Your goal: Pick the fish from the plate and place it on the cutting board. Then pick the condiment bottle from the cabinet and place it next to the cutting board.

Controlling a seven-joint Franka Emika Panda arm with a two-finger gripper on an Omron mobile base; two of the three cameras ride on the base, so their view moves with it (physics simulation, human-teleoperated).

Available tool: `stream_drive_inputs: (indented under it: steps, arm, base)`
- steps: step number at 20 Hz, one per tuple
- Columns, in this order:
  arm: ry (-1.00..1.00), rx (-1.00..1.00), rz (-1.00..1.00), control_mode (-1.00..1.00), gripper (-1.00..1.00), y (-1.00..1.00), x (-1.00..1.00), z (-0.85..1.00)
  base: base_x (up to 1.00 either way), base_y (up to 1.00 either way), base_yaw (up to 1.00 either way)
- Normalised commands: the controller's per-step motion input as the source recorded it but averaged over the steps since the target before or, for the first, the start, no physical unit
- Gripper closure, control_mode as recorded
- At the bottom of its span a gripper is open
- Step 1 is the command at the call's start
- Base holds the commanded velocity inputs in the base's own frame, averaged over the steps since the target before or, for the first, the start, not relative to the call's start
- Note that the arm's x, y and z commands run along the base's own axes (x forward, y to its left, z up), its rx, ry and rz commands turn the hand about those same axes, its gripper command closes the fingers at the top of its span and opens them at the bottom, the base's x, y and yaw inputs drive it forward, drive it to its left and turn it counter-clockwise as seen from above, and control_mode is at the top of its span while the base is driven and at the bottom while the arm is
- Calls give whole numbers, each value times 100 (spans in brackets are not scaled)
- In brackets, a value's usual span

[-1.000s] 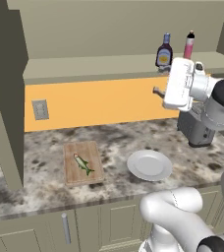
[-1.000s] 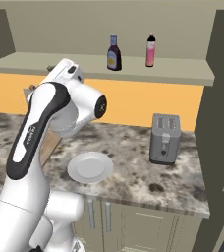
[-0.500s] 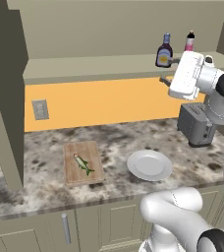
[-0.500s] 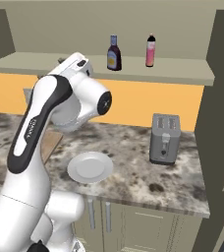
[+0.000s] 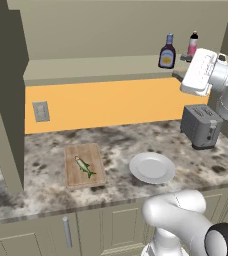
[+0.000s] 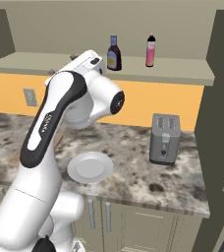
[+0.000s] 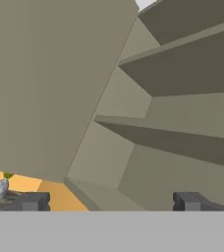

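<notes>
The end effector stood released, its two dark tips well apart and nothing between them, raised to the height of the cabinet shelf, where the condiment bottle stood upright just beside it with a slim pink bottle farther along. The hand view looked along plain cabinet panels with a strip of orange wall at its lower left, while the left base view took in the surface below. There the fish lay on the cutting board, the white plate sat bare beside it, and a toaster stood near.
</notes>
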Motion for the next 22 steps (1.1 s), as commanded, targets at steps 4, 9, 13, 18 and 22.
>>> stream_drive_inputs:
  steps: [4, 9, 13, 18, 22]
  arm:
    - [0, 3, -2, -100, -100, -27, 21, 10]
    - [0, 4, -1, -100, -100, -26, 24, 9]
    - [0, 5, -2, -100, -100, -22, 29, 7]
    - [2, 5, -2, -100, -100, -23, 27, 13]
    - [2, 6, -3, -100, -100, -21, 24, 16]
  base:
    - [0, 0, 0]
    - [0, 0, 0]
    - [0, 0, 0]
    - [0, 0, 0]
    - [0, 0, 0]
